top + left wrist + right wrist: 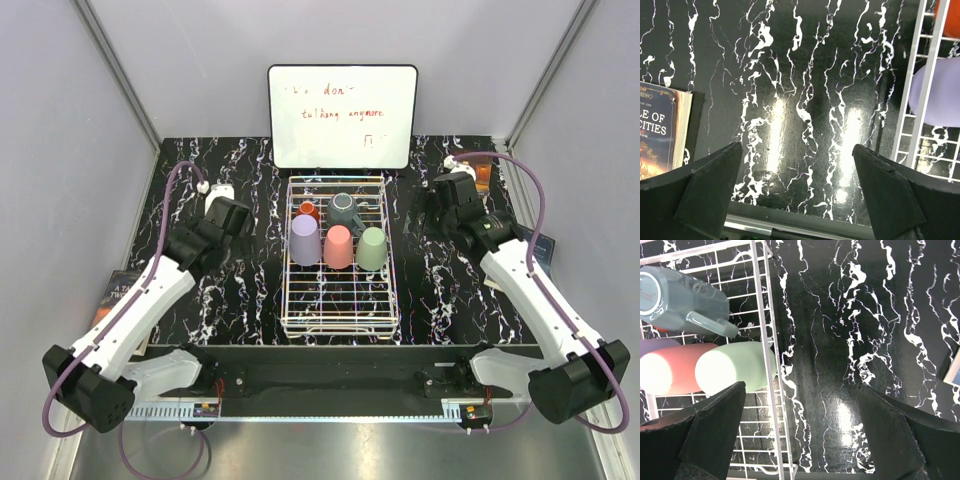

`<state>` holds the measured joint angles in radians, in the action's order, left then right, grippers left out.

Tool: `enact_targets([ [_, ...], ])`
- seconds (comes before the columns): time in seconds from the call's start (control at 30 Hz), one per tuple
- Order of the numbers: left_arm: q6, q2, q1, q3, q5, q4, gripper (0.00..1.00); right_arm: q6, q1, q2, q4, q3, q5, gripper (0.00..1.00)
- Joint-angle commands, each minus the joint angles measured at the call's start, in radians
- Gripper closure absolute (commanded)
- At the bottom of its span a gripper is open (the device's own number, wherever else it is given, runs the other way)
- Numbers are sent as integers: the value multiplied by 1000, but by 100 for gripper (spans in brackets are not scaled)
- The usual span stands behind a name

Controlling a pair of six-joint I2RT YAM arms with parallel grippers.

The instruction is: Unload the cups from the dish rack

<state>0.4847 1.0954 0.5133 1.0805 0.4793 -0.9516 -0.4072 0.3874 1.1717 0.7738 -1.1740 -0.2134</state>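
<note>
Cups in rack look light, stiff, slick plastic; pinch across the sides, mug maybe by handle. Left end effector and right end effector gape wide, empty.

book cover: "of cities" (cropped)

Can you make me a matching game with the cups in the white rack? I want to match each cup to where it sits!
Seen from above, in the dish rack:

1. lavender cup
2. pink cup
3. pale green cup
4. grey mug

A. behind the row of three
B. middle of the row
C. left end of the row
D. right end of the row

Pairs: 1-C, 2-B, 3-D, 4-A.
</note>
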Motion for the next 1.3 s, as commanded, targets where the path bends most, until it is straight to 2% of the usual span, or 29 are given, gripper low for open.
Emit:
enact_targets([
  [0.0, 20, -2, 5, 55, 38, 27, 1, 47, 8, 17, -51, -35, 25, 0],
  [0.13, 40, 17, 4, 38, 41, 48, 1, 41, 13, -23, -97, 11, -68, 0],
  [0.2, 35, 18, 4, 33, -14, 76, 1, 24, 13, -40, -107, 22, -93, 0],
  [0.27, 23, 18, 5, 24, -76, 117, 1, 51, 13, -49, -93, 2, -6, 0],
  [0.4, 72, 52, 5, 42, -59, 122, 5, 56, 30, -61, -96, -12, 81, 0],
  [0.6, 31, 95, 27, 85, -79, 114, 4, 41, 117, 32, -67, -81, 86, 0],
  [0.83, 29, 63, 36, 79, -64, 134, 3, 15, 206, 161, -68, -124, 63, 0],
  [1.27, 34, 18, 39, 9, -76, 139, 2, 8, 237, 312, -100, -157, 60, 0],
])
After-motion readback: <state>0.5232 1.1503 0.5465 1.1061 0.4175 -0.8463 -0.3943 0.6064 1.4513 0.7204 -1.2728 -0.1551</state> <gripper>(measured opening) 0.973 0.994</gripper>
